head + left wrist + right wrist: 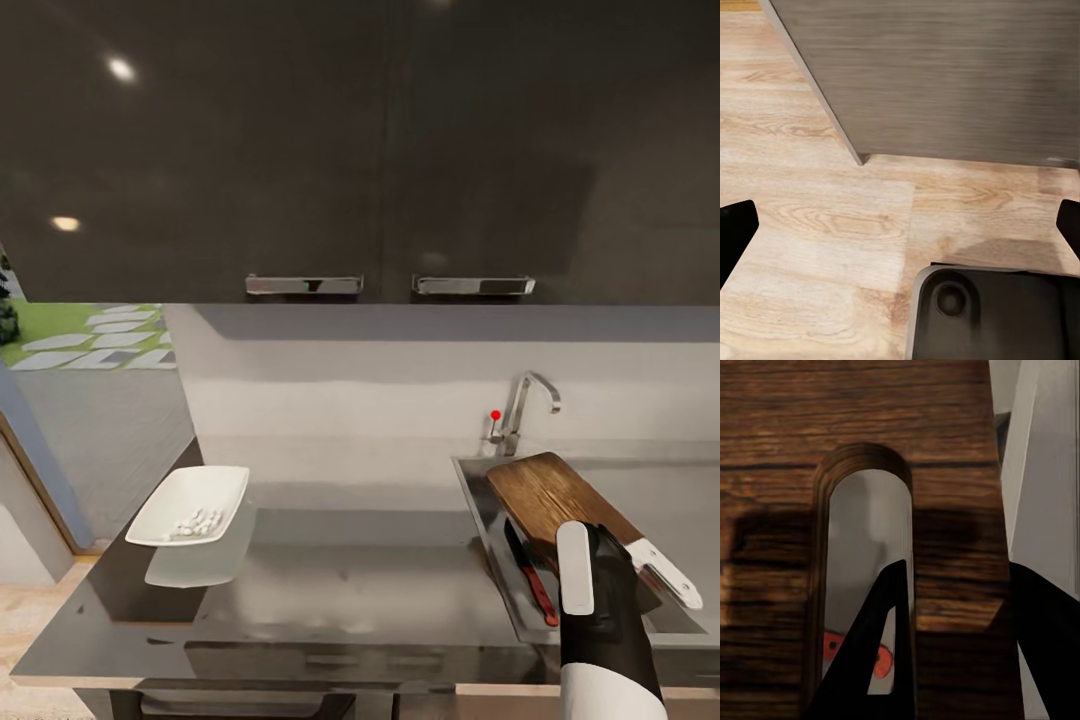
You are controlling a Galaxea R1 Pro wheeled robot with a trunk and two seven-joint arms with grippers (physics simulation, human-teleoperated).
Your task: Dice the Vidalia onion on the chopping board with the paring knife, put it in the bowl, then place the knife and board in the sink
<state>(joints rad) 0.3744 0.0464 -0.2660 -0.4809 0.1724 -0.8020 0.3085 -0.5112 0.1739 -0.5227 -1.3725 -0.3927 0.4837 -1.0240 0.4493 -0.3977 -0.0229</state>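
Head view: one right gripper (pixel 628 572) clamps one chopping board (pixel 555 494), tilted over the sink (pixel 478 500). One paring knife (pixel 530 574) lies inside. One bowl (pixel 190 503) of diced onion (pixel 197 522) sits on the countertop (pixel 350 580). Left gripper (pixel 900 232) fingers are spread apart.

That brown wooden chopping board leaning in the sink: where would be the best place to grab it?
Probably at the slot handle end. The brown wooden chopping board rests tilted over the grey steel sink, its near end raised. The right wrist view shows one finger of the right gripper inside the slot, the other past the board's end, so coming from that near end suits it.
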